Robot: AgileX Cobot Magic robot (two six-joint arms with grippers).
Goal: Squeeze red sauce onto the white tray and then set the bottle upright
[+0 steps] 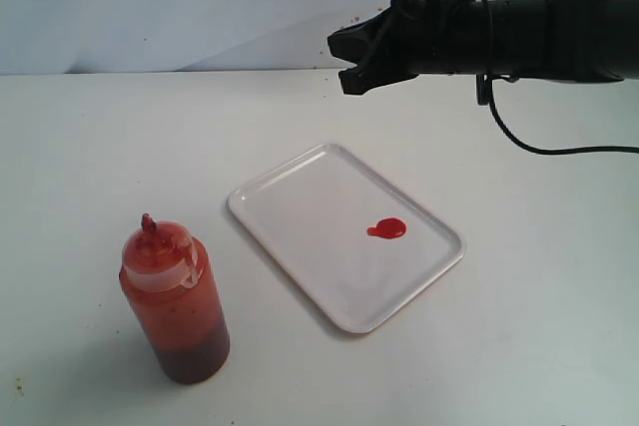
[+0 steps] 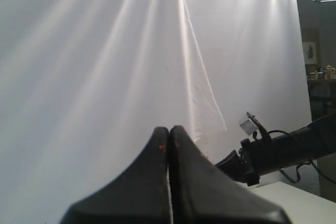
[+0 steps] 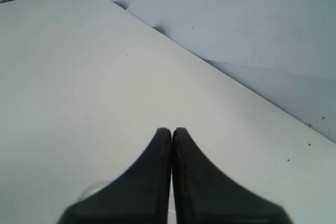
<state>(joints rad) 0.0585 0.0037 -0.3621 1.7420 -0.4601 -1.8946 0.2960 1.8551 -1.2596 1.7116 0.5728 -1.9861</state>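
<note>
Because the bottle [image 1: 175,301] stands upright on the table [image 1: 80,147], nearest the camera and to the near left of the white tray [image 1: 300,209], apart from its rim, the task looks all but finished. On the tray, toward its right half, sits a small glossy blob of red sauce [image 1: 387,229]. Beyond the tray's far edge, raised above the table, hangs the right gripper [image 1: 351,75], its tips pressed together and holding nothing. What is left, I judge, is a clean retreat: both arms should travel high and wide of the tray's left side, so nothing topples the tall bottle or drags through the sauce. Only the exterior view shows the bottle and sauce, but it misses the left gripper [image 2: 168,132]. The left wrist view shows it pressed together, empty, aimed at a white curtain [image 2: 105,51], with the right arm in the distance.
</note>
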